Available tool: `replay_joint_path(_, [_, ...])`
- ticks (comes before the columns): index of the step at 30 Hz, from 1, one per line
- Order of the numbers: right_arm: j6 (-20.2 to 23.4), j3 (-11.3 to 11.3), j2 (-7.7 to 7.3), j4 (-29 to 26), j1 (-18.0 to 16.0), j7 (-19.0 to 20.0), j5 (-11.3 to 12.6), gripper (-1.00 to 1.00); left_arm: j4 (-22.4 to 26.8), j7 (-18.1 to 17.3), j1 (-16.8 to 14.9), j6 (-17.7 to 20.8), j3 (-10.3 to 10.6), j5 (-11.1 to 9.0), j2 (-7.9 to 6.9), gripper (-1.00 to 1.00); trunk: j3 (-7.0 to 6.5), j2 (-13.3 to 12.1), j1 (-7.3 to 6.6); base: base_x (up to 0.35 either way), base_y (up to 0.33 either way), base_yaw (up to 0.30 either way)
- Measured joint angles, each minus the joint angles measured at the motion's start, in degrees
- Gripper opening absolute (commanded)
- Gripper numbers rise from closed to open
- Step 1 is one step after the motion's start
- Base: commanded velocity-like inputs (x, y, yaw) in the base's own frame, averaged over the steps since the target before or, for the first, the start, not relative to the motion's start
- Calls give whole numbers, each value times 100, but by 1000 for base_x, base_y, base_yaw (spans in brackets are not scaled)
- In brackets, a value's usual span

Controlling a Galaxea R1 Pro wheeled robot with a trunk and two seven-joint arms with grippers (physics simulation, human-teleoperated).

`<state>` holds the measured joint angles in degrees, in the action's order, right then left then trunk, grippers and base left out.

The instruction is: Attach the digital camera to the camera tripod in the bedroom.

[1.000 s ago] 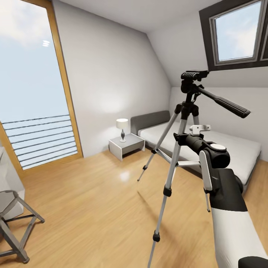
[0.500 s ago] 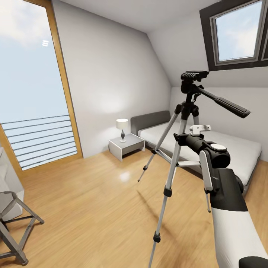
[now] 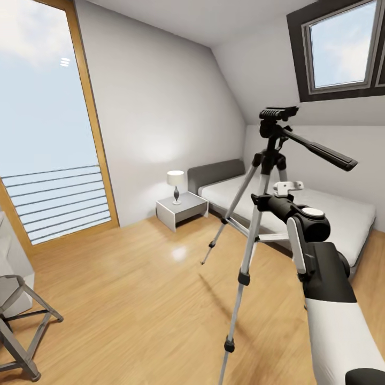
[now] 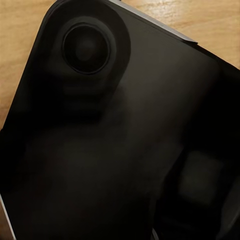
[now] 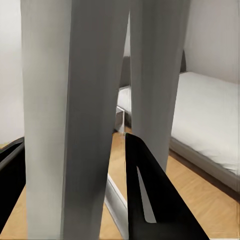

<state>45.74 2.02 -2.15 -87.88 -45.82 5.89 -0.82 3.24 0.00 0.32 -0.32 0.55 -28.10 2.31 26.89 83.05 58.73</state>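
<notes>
Black tripod head (image 3: 278, 114) bare, nothing mounted; right gripper (image 5: 65, 200) clasping a silver tripod leg (image 5: 65, 100); digital camera (image 4: 100, 125) close against left wrist lens, left grip state indeterminable; attachment outstanding

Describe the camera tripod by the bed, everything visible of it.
The tall silver-legged camera tripod stands upright on the light wood floor, in front of the white bed. It has three telescoping metal legs spread apart, with black collars and black feet. A black head on top carries a flat mounting plate, with nothing mounted on it, and a long black pan handle slanting down to the right. The robot's right arm reaches to the legs, and in the right wrist view the black jaws sit on either side of a grey leg.
</notes>
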Motion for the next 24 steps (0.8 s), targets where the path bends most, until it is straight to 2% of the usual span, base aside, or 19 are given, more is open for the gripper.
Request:
replay_joint_path(7, [-327, -3, 0, 361, -2, -19, -434, -100, 0, 0, 0, 0, -1, 0, -3, 100, 0, 0, 0, 0, 0, 0])
replay_joint_path(10, [-677, 1, 10, 645, -2, -1, -773, -100, 0, 0, 0, 0, -1, 1, -3, 100, 0, 0, 0, 0, 0, 0])
replay_joint_path(15, [-923, 2, 16, 954, -1, 13, -860, -100, 0, 0, 0, 0, -1, 1, -3, 100, 0, 0, 0, 0, 0, 0])
replay_joint_path(24, [-1055, 7, 16, 1169, -2, 32, -906, -100, 0, 0, 0, 0, -1, 2, 1, 100, 0, 0, 0, 0, 0, 0])
